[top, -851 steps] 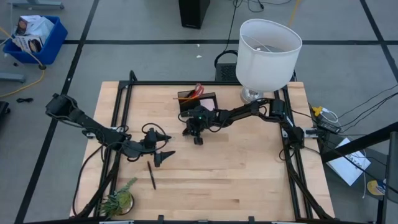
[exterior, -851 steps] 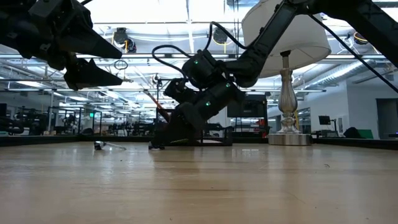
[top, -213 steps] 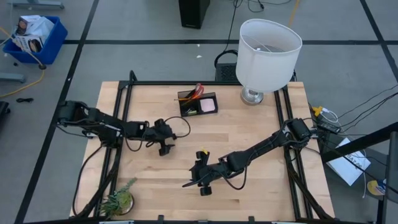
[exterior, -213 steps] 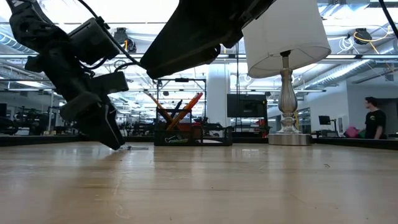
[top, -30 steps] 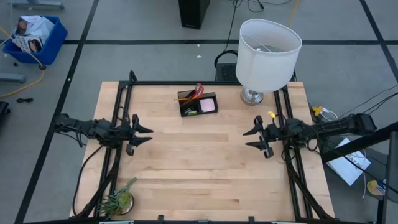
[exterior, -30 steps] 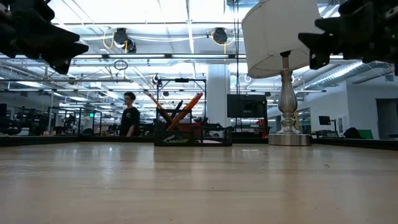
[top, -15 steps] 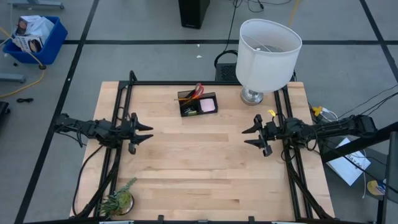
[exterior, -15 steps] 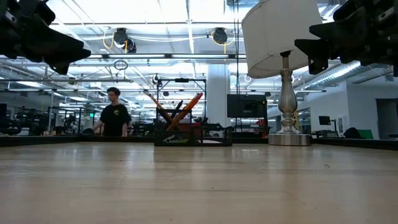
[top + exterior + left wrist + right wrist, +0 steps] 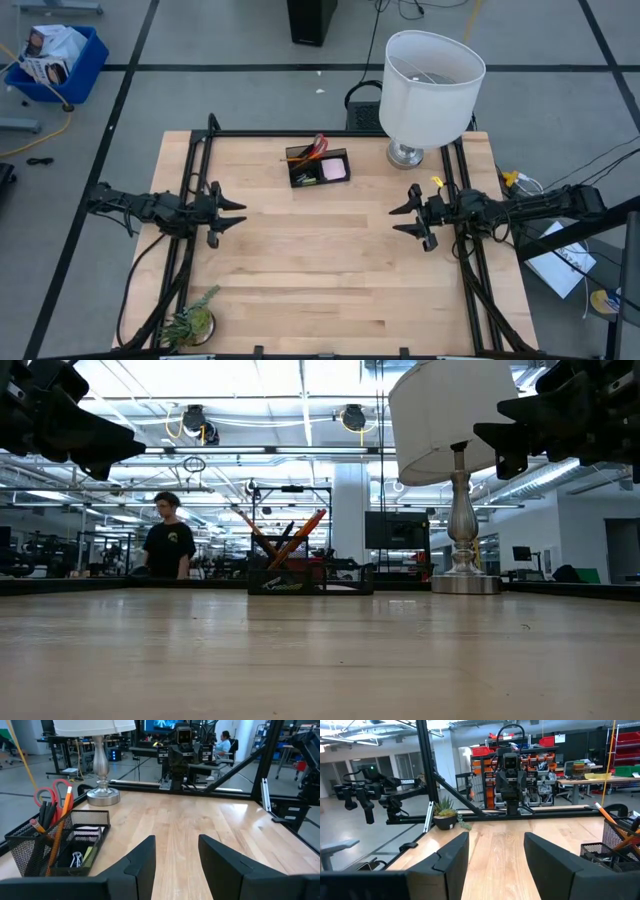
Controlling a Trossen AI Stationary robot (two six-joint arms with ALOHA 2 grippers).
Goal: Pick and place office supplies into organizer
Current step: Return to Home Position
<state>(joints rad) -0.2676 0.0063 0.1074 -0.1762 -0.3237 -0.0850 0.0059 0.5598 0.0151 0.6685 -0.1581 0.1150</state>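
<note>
Over the table, seen from above, the left gripper (image 9: 238, 213) hangs at the left edge of the pale wooden table (image 9: 320, 280) and the right gripper (image 9: 394, 221) at the right edge. They face each other, each with its fingers spread and nothing between them. The small black wire-mesh desk organizer (image 9: 318, 167) stands at the far middle, near the tall white-shaded lamp (image 9: 432, 75). No loose item shows on the wood.

At table height, both arms sit high in the upper corners, well above the boards, and the organizer rests by the far edge. A person in a dark shirt (image 9: 167, 547) walks in the room behind.

Past the left wrist's parted fingers (image 9: 142, 860), the organizer holds red-handled scissors (image 9: 52, 790), orange pencils (image 9: 61, 827) and tiny clips (image 9: 76, 860).

The right wrist's fingers are likewise apart and empty, and the organizer's corner shows to one side.

The filling looks done, and the step in hand seems to be parking at rest. What remains probably calls only for settling both arms clear of lamp and organizer.
</note>
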